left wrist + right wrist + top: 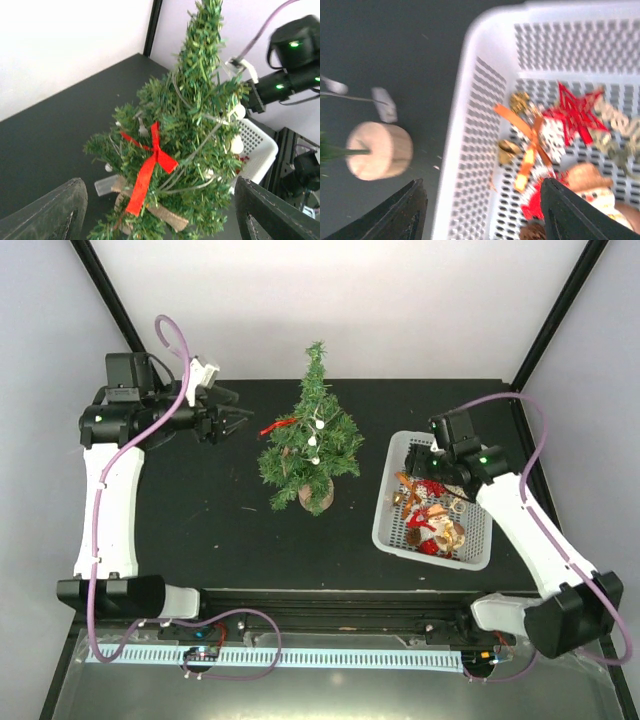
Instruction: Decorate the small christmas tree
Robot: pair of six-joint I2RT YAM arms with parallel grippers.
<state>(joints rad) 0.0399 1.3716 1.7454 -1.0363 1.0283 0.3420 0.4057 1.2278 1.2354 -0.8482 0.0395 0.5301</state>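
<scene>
The small christmas tree (pixel 312 430) stands upright at the middle of the table on a round wooden base (pixel 316 496). A red ribbon bow (pixel 277 425) hangs on its left side, and white bulbs on a wire (pixel 316 432) wind round it. My left gripper (pixel 240 410) is just left of the tree, open and apart from the bow. In the left wrist view the bow (pixel 150 170) sits on the branches ahead of the open left gripper (pixel 160 220). My right gripper (pixel 485 220) hangs open above the left wall of a white basket (pixel 455 150), holding nothing.
The basket (pixel 381 530) at the right holds several ornaments: an orange bow with gold bells (pixel 530 135), a red star (pixel 575 112), a snowman (pixel 592 192). The tree's base (pixel 380 150) is close to the basket's left side. Frame posts rise at the back corners.
</scene>
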